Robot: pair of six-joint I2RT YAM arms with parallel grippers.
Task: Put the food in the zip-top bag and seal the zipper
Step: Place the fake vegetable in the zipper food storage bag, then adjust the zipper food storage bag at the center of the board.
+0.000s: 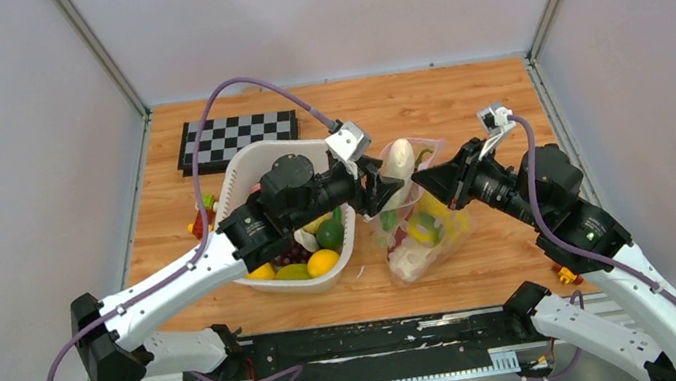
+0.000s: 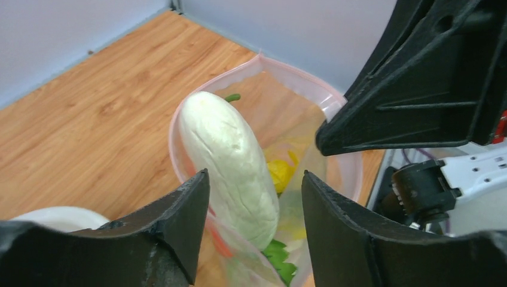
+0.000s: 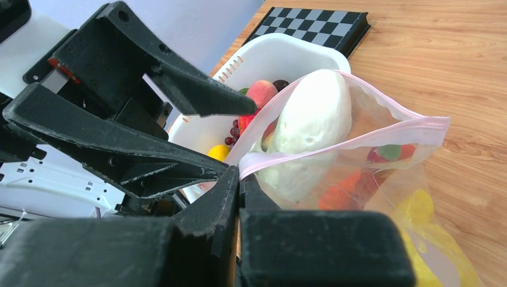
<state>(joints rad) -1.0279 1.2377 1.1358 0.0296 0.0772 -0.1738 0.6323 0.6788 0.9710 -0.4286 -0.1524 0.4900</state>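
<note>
The bag (image 1: 419, 237) stands on the worktop (image 1: 472, 100) just right of the basket (image 1: 244, 162). Its mouth gapes and the pink strip (image 3: 412, 124) is unsealed. A white cabbage (image 1: 399, 163) leans in the mouth, with its upper end poking above the rim. Yellow, green, orange and red pieces show through the plastic below it.

The right end effector (image 3: 239, 179) has its fingers pressed together on the bag's rim on its own side, holding that edge up. The left end effector (image 2: 256, 179) reaches in from the basket side with its fingers apart and the cabbage just beyond their tips. Whether they touch it I cannot tell.

The basket holds lemons (image 1: 322, 262), a lime (image 1: 328, 232) and grapes (image 3: 233, 131). A checkerboard (image 1: 235, 137) lies behind it.
</note>
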